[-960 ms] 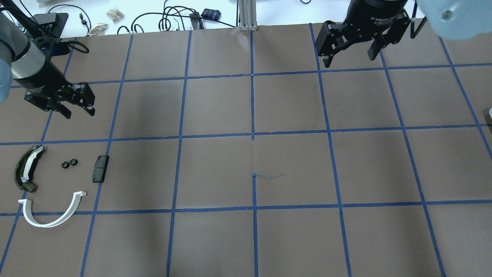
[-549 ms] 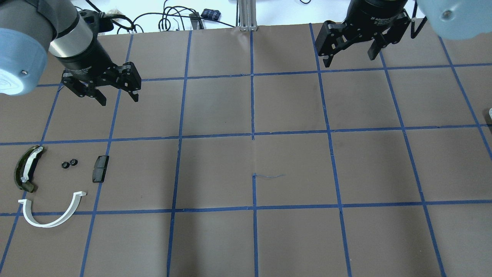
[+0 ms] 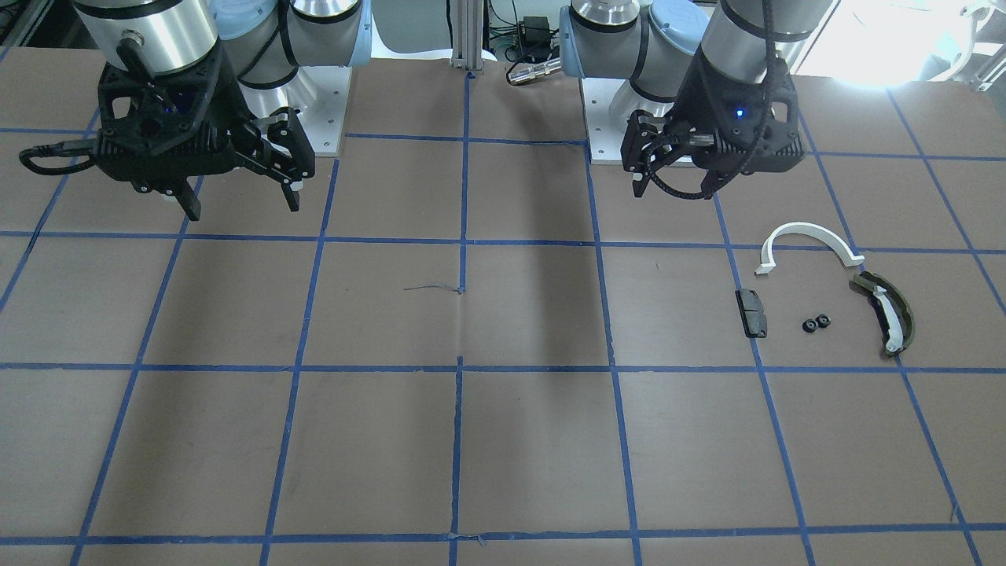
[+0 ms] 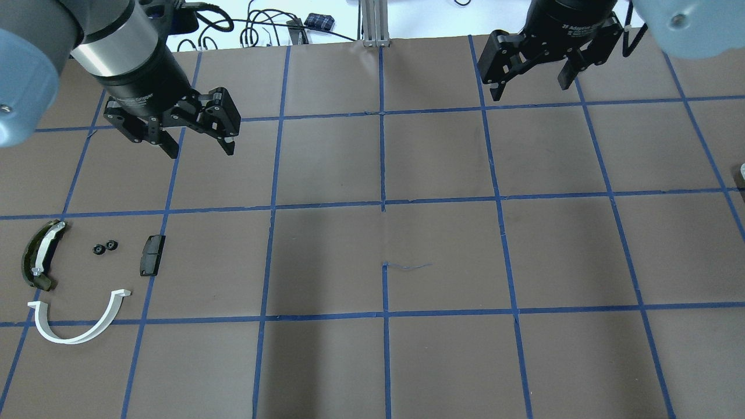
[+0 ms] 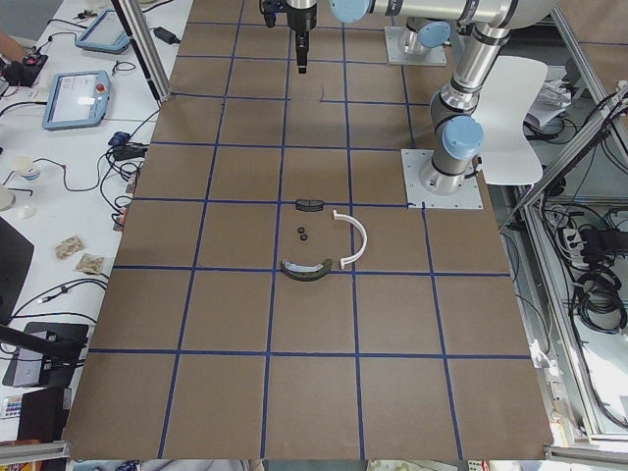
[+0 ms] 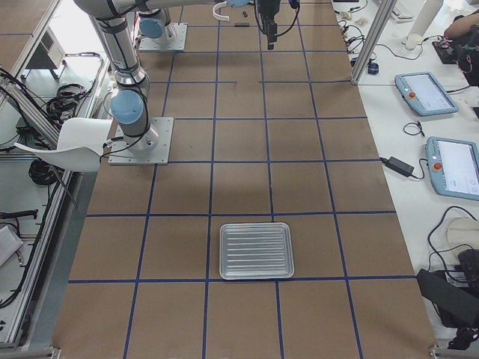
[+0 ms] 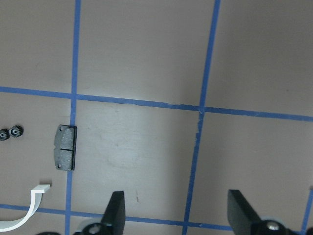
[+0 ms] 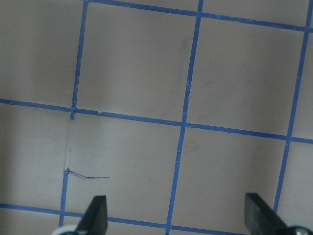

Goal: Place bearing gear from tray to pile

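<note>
The pile lies at the table's left: a white half-ring arc (image 4: 78,329), an olive-green curved piece (image 4: 36,256), a black block (image 4: 152,255) and two small black bearing gears (image 4: 105,248). It also shows in the front view, with the gears (image 3: 816,322) between the block and the olive piece. The ridged metal tray (image 6: 256,250) shows in the exterior right view, with nothing visible on it, and its edge just shows in the top view. My left gripper (image 4: 201,145) is open and empty, up and right of the pile. My right gripper (image 4: 529,81) is open and empty at the far right.
The brown mat carries a blue tape grid. A loose thread (image 4: 407,266) lies near the middle. Cables and small bags (image 4: 174,22) lie beyond the mat's far edge. The left wrist view shows the black block (image 7: 65,153) and the arc's end (image 7: 43,188).
My left arm has swung right and towards the far side, away from the pile, with its gripper open. My right arm and the pile have not moved.
</note>
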`<action>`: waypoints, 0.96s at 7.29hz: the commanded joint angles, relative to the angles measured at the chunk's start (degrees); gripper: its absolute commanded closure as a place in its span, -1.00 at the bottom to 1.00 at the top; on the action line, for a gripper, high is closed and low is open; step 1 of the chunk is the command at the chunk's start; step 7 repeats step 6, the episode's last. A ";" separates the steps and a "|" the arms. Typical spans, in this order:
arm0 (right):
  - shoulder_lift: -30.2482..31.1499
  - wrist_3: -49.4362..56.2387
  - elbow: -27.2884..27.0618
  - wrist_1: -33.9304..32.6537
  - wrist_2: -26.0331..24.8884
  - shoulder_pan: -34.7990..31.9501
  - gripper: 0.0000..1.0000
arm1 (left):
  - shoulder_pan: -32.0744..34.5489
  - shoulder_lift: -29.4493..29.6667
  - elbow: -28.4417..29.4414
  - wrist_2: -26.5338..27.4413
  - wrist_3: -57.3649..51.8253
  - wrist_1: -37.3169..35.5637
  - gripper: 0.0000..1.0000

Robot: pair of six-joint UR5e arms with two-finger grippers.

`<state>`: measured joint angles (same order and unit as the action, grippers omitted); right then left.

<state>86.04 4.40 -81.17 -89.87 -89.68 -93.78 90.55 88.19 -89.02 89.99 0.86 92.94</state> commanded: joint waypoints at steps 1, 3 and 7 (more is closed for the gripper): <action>0.00 0.09 -0.04 0.05 0.03 0.09 -1.00 | -0.28 0.75 0.16 -0.58 0.10 0.04 -0.64; -0.17 0.00 0.31 0.22 0.20 0.09 -1.00 | -0.63 3.02 2.08 -1.21 0.11 -2.84 -0.68; 0.00 -1.67 0.05 0.23 0.20 0.00 -1.00 | -0.29 5.59 5.53 -0.60 -0.07 -1.36 -0.68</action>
